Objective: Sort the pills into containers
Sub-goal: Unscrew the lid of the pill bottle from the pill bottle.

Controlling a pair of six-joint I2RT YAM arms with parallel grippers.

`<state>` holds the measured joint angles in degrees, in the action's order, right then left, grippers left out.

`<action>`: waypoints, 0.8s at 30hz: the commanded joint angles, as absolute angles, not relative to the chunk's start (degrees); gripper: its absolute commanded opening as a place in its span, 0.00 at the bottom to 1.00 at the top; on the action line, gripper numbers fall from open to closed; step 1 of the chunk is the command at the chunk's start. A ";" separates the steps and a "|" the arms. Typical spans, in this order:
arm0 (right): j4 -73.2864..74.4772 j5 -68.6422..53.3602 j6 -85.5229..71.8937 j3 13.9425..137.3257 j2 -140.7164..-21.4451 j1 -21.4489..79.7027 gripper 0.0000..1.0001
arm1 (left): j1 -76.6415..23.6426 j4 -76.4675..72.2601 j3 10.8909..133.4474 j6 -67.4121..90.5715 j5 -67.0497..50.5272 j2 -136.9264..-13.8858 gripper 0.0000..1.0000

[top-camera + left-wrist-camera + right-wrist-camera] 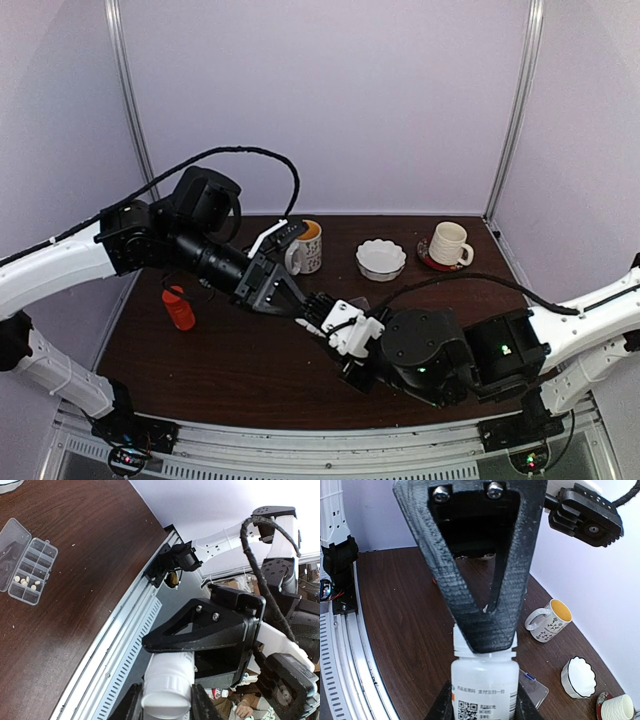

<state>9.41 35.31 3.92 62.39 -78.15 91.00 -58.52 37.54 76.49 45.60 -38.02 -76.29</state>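
On the left, the left claw [166, 703] opens around what looks like the cap end of the small white plastic bottle [482, 680], held above the dark wooden bench [75, 540]. On the right, the right claw [482, 703] clamps the bottle's labelled body. This reads as unscrewing: left claw opening, bottle held roughly level. The flat clear plastic pill box [42, 557] lies open on the bench, with tiny pale pills [25, 581] in two neighbouring compartments near its end.
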 commanded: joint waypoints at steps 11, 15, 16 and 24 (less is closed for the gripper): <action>-1.43 21.94 -4.47 54.76 -70.32 87.57 0.09 | -58.83 24.32 74.23 33.02 -40.33 -69.59 0.85; -3.64 9.59 -7.99 53.38 -68.90 84.70 0.08 | -58.84 25.53 73.62 18.43 -38.93 -66.20 0.97; -4.26 6.27 -8.91 53.23 -68.76 83.94 0.08 | -58.86 24.79 72.67 15.28 -38.54 -64.82 0.98; -11.20 -20.80 -18.27 52.00 -69.56 77.24 0.09 | -58.90 17.74 63.40 -9.35 -39.76 -54.02 0.98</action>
